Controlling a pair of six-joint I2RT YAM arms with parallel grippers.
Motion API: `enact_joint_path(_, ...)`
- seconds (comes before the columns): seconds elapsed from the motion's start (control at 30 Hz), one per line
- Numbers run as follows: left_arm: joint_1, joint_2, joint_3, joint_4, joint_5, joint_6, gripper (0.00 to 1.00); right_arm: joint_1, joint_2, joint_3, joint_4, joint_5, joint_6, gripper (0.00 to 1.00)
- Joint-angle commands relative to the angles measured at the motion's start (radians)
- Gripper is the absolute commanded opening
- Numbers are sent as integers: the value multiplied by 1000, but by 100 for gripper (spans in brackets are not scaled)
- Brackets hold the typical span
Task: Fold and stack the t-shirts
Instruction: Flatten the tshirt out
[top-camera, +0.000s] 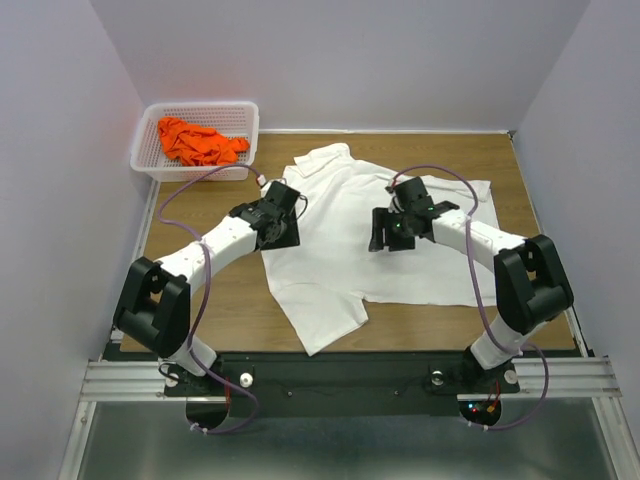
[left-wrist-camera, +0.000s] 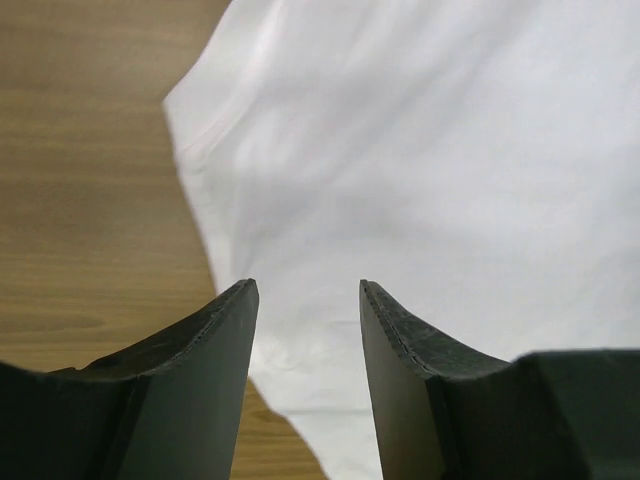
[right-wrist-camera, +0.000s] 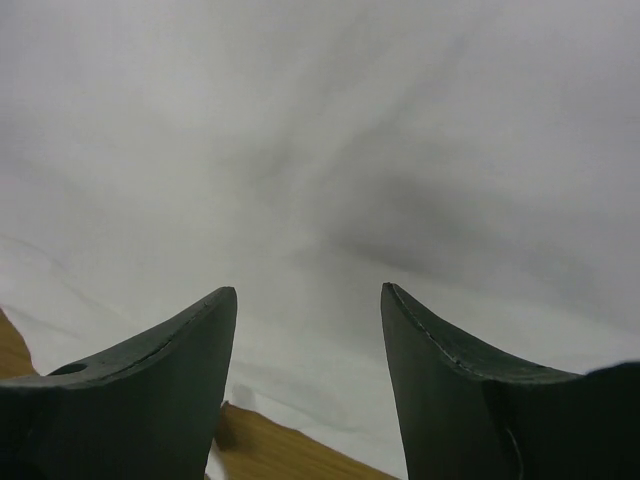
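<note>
A white t-shirt (top-camera: 340, 215) lies spread on the wooden table, collar toward the left, one sleeve at the front left. It fills most of the left wrist view (left-wrist-camera: 420, 150) and most of the right wrist view (right-wrist-camera: 320, 130). An orange t-shirt (top-camera: 197, 141) lies crumpled in the white basket (top-camera: 160, 168) at the back left. My left gripper (top-camera: 283, 232) is open and empty over the shirt's left edge; its fingers (left-wrist-camera: 225, 340) stand apart above the cloth. My right gripper (top-camera: 380, 238) is open and empty over the middle of the shirt, its fingers (right-wrist-camera: 200, 350) apart.
The basket stands at the table's back left corner. Bare wood (top-camera: 195, 310) shows left of the shirt and along the front edge. White walls close in the table on the left, back and right.
</note>
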Motion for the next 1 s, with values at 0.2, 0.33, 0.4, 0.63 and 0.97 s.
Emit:
enact_joint_path(0.2,-25,189,63,26,-91,-98,53,44,-152,-97,45,-13,22,65)
enact_joint_path(0.33,-28,190,-12,49,-77,-148,52,44,-230,-145,10,3,61,66)
enact_joint_path(0.4,-31,178,-45,63,-68,-179,52,44,-273,-160,-4,29,67,66)
enact_joint_path(0.63,-73,114,-253,72,-12,-318,52,42,-368,-194,-44,59,68,68)
enact_joint_path(0.97,-209,-32,-387,-17,75,-515,53,44,-399,-199,-57,88,79,71)
